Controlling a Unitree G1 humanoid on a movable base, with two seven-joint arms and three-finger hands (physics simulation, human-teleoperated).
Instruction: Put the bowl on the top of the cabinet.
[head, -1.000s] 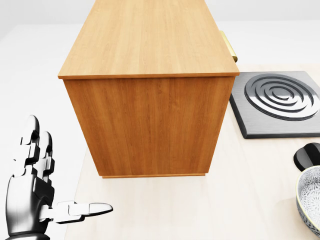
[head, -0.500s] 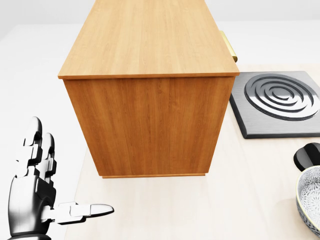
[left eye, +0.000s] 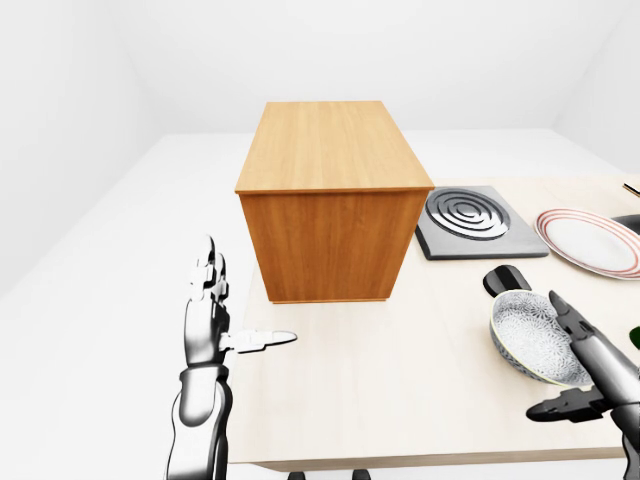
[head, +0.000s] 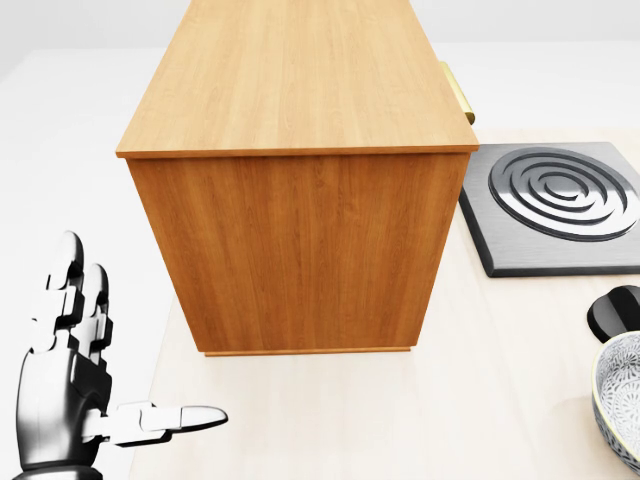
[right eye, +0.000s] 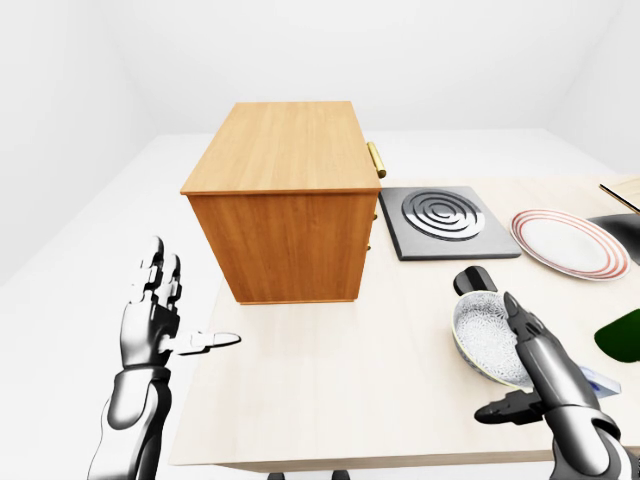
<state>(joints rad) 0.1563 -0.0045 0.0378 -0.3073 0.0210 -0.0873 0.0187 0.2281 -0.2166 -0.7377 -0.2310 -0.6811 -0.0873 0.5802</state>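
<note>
The patterned grey bowl (right eye: 488, 338) sits on the pale table (right eye: 340, 380) at the right, right of the wooden cabinet (right eye: 285, 205). Its rim also shows at the head view's right edge (head: 615, 400). My right hand (right eye: 530, 370) is open, fingers spread right beside the bowl's near right rim, not closed round it. My left hand (right eye: 165, 320) is open and empty, raised at the table's left edge, below and left of the cabinet. The cabinet top (head: 300, 70) is bare.
A dark stove plate with rings (right eye: 440, 222) lies right of the cabinet. A striped plate (right eye: 562, 243) lies further right. A black round object (right eye: 475, 280) sits just above the bowl. A dark green thing (right eye: 622, 335) shows at the right edge.
</note>
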